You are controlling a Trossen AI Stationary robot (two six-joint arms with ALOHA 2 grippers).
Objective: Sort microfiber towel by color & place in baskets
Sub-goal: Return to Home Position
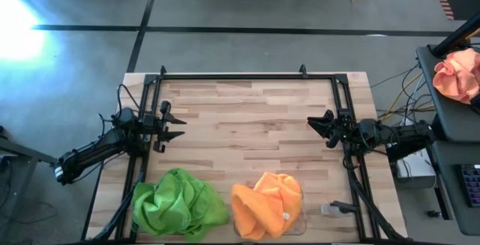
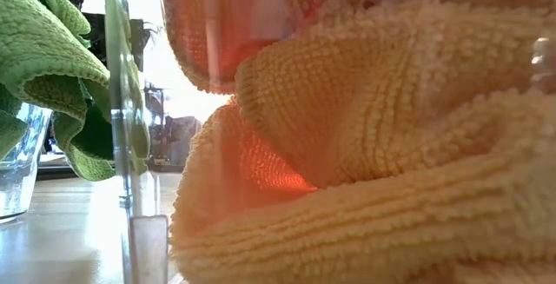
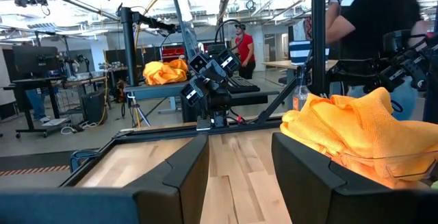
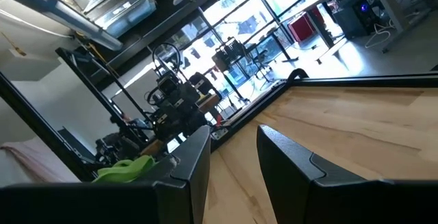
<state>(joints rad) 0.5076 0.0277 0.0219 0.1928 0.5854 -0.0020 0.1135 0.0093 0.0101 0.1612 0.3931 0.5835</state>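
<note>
We counted two grippers, two baskets and two heaps of microfiber towel, one green and one orange. How many single cloths made up each heap we could not tell.

The left gripper (image 1: 171, 123) hung over the left side of the table (image 1: 251, 129), its fingers apart and holding nothing, pointing across the boards at the other arm. Well apart from it, off to its side at the table edge by the low camera, the green towels (image 1: 180, 204) lay piled in the left basket (image 2: 17, 184). They spilled over its clear wall, so little of the basket showed from above.

Just beside them, farther from the left gripper, the orange towels (image 1: 264, 206) filled the right basket (image 1: 301, 209) and rose above its rim. They stood hard against the low camera and blocked most of its view.

The right gripper (image 1: 321, 125) hung over the table's right side, facing the left gripper. Its fingers were likewise apart and empty, and the orange heap lay off to its side, well clear.

A black frame (image 1: 232, 75) ran round the table. Behind the right gripper's arm, off the table, one peach bundle (image 1: 459, 74) sat on a side desk (image 1: 450, 118). In the room beyond stood one person in a red top (image 3: 243, 42) and one in a dark top (image 3: 373, 18).
</note>
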